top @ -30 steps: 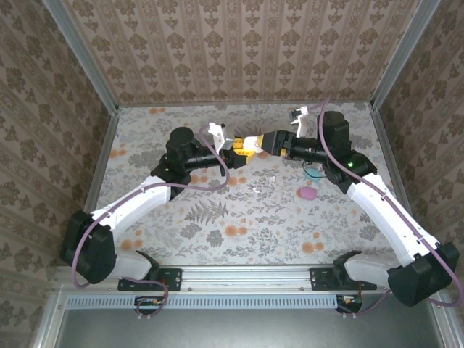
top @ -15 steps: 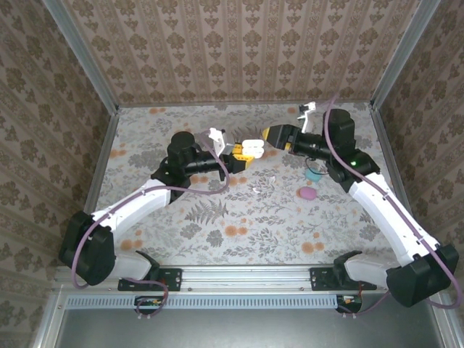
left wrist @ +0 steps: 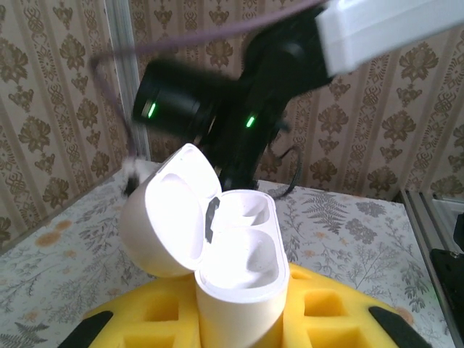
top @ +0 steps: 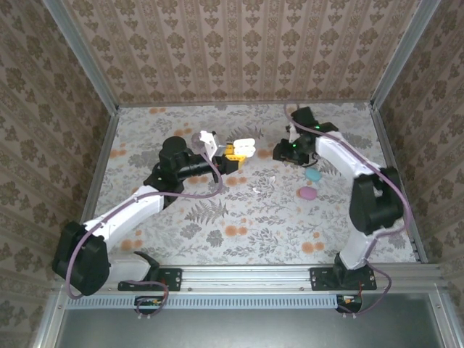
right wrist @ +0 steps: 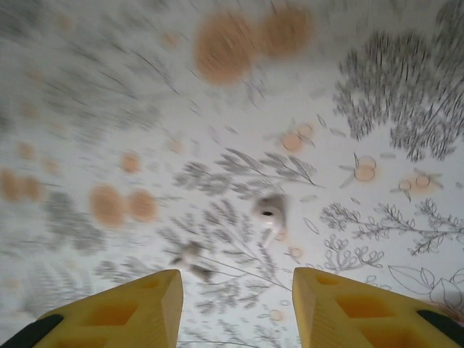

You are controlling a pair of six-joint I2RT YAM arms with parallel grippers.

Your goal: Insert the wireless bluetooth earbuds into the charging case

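My left gripper [top: 233, 152] is shut on a white charging case [top: 242, 147], held upright above the table with its lid open. In the left wrist view the case [left wrist: 239, 246] stands between the yellow fingers [left wrist: 326, 312], lid [left wrist: 170, 217] tipped left, and both wells look empty. My right gripper [top: 281, 153] hangs right of the case, pointing down. Its wrist view shows it open [right wrist: 235, 275] over the table, with a white earbud [right wrist: 270, 210] lying ahead of the fingers, apart from them. A second pale bit [right wrist: 190, 254] is blurred. Two white earbuds [top: 272, 179] [top: 256, 189] lie mid-table.
A teal case [top: 313, 175] and a pink case [top: 308, 193] lie on the floral table [top: 217, 232] under the right arm. Patterned walls with metal edge rails [top: 101, 167] close in the table. The right arm's black wrist [left wrist: 239, 123] looms behind the held case.
The right gripper has drawn back from the held case, swung right and turned down toward the table. The left gripper has shifted slightly left, still holding the case.
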